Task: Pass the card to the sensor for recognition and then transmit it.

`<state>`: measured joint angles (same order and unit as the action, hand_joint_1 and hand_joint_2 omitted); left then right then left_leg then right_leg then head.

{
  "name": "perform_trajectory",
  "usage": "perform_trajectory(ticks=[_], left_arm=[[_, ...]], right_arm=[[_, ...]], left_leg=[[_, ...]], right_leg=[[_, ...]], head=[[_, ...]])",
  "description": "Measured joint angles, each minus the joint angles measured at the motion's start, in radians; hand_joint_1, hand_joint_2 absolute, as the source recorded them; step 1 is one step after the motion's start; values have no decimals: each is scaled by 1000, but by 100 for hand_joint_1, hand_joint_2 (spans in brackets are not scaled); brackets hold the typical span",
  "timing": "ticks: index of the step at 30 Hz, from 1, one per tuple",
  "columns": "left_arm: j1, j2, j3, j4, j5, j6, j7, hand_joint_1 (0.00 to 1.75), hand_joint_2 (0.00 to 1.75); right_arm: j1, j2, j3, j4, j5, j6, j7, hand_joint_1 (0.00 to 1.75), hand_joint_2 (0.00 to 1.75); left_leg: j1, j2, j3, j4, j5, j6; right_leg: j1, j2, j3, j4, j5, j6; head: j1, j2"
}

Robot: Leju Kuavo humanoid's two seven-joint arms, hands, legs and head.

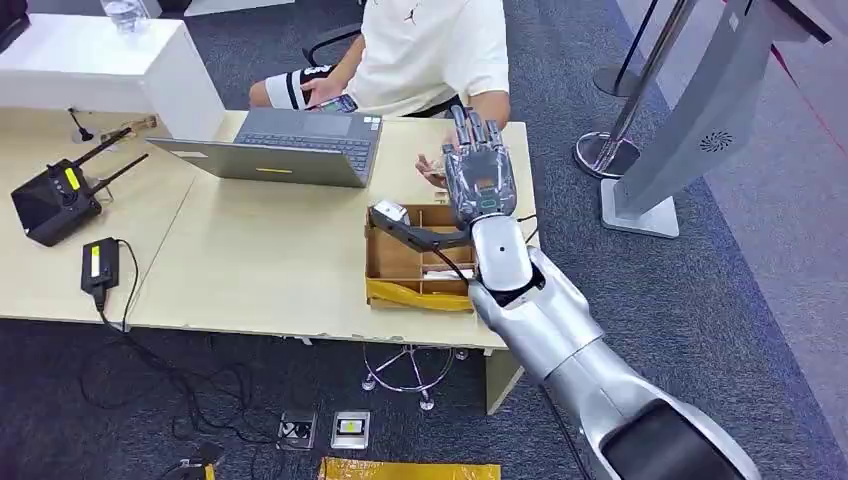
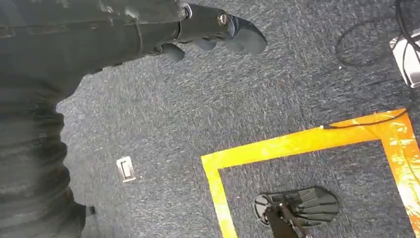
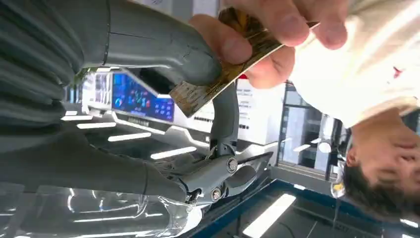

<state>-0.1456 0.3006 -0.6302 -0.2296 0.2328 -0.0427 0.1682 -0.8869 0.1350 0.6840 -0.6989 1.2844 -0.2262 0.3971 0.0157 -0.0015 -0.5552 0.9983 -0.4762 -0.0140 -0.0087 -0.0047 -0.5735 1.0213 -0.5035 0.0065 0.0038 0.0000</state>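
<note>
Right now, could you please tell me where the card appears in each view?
Head view: hidden behind the raised right hand, beside the person's hand.
Left wrist view: carpet and yellow tape, no card.
Right wrist view: card upper middle, against the thumb.
Shared landmark: the person's hand.

card (image 3: 225,74): brown and gold, mottled pattern
right hand (image 1: 480,172): grey, dark fingers
shirt (image 1: 430,50): cream
table (image 1: 250,270): pale beige
floor tape (image 2: 297,144): yellow
carpet (image 2: 198,99): dark blue-grey
</note>
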Motion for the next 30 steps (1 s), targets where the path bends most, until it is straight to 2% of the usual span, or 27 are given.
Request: perform_trajectory(ticks=[1, 6, 10, 14, 15, 17, 20, 23, 26, 28, 30], left_arm=[[-2, -1, 0, 0, -3, -1, 1, 0, 175], [-6, -4, -2, 0, -6, 0, 7, 0, 175], [-3, -6, -3, 0, 1, 10, 6, 0, 175], [19, -5, -4, 0, 17, 22, -7, 0, 175], [32, -2, -4, 0, 22, 24, -10, 0, 175], [43, 0, -3, 0, 31, 27, -11, 0, 175], [53, 7, 0, 2, 58, 32, -6, 0, 175], [58, 13, 7, 3, 92, 38, 18, 0, 175], [57, 15, 22, 3, 114, 44, 40, 0, 175], [57, 15, 34, 3, 122, 47, 50, 0, 175], [57, 15, 39, 4, 122, 52, 52, 0, 175]], right_arm=[[-4, -1, 0, 10, 10, 5, 5, 0, 175], [-10, -16, 0, 34, 54, -4, 11, 0, 175], [-9, -49, -20, 29, 82, -56, 10, 0, 175], [48, -145, -90, -86, 93, -21, 37, 0, 175], [97, -202, -146, -157, 85, -11, 59, 0, 175], [148, -253, -205, -226, 59, -8, 75, 0, 175], [244, -345, -316, -306, -38, -26, 104, 0, 175], [343, -404, -423, -322, -168, -85, 108, 0, 175], [434, -429, -502, -277, -302, -173, 103, 0, 175], [490, -435, -553, -198, -419, -230, 77, 0, 175], [539, -438, -590, -116, -501, -238, 58, 0, 175]], left_leg=[[0, 0, 0, 0, 0, 0], [0, 1, 0, 0, 0, 0], [0, 1, 1, 0, 0, 0], [0, 1, 1, 1, 0, 0], [0, 0, 1, 1, -1, 0], [0, 0, 1, 1, -1, 1], [0, -1, 1, 1, -2, 2], [0, 0, 1, 0, -3, 2], [0, 1, 1, 0, -4, 1], [1, 0, 1, 0, -4, 1], [1, 0, 1, 0, -4, 1]], right_leg=[[0, 0, 0, 0, 0, 0], [0, 1, -1, 0, 0, 0], [0, 1, -1, 0, 0, 0], [0, 1, 0, -1, 0, 0], [0, 0, 0, -1, 0, 0], [-1, 0, 0, -2, 0, 0], [-1, -1, 1, -3, 0, 0], [-1, -1, 1, -3, 0, 0], [0, 0, 0, -3, 0, 0], [0, -1, 0, -3, -1, 0], [1, -1, 1, -3, -2, -1]], head=[[0, 0], [0, 0], [0, 0], [0, 0], [0, 0], [0, 0], [0, 0], [-1, 0], [0, 0], [0, 0], [0, 0]])
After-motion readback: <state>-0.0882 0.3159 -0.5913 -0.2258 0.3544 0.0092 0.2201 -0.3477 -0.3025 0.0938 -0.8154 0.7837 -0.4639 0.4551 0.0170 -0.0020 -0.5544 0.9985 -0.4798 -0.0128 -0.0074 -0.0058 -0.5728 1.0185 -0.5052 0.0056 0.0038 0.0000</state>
